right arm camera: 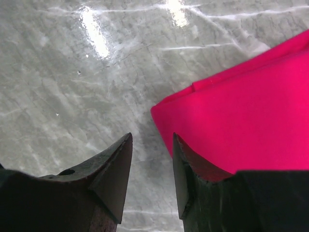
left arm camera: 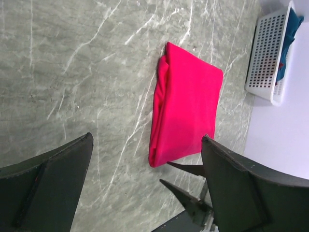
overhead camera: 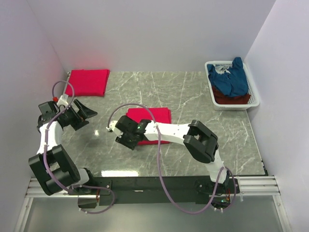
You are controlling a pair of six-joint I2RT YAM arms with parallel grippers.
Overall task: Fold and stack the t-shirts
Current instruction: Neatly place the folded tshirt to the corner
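Shirt under work: folded red t-shirt (overhead camera: 150, 115), a flat rectangle lying on the table (overhead camera: 193, 96). Its near-left corner sits just beside the right gripper (overhead camera: 120, 139). In your right wrist view, the folded red t-shirt (right arm camera: 241, 116) fills the side to the right of the jaws. Its rounded corner comes up against the right-hand finger (right arm camera: 186, 179), and that finger covers part of the cloth edge. You cannot tell from here whether finger and cloth touch.

Right gripper (right arm camera: 152, 137): jaws parted narrowly. Mostly bare table (right arm camera: 72, 87) shows in the gap, and a small piece of the shirt's edge shows beside the right-hand finger.

Left gripper (overhead camera: 89, 118): jaws spread wide and holding nothing. In your left wrist view, the left gripper (left arm camera: 147, 140) looks across the marble. The folded red t-shirt (left arm camera: 186, 111) lies ahead of the jaws, well apart from both fingers. Its fold runs along the side nearer the left-hand finger (left arm camera: 63, 169). The right gripper's dark fingertips show at the shirt's near corner.

Other shirts:
- Second red t-shirt (overhead camera: 88, 82) is folded flat at the far-left corner, beyond the left jaws and apart from them.
- Navy t-shirt (overhead camera: 231, 78) lies crumpled on top of a dark red t-shirt (overhead camera: 231, 99).
- Both are inside the white basket (overhead camera: 255, 94) at the far-right edge, well apart from either gripper.
- The basket (left arm camera: 263, 58) also appears far ahead and to the right of the left jaws.
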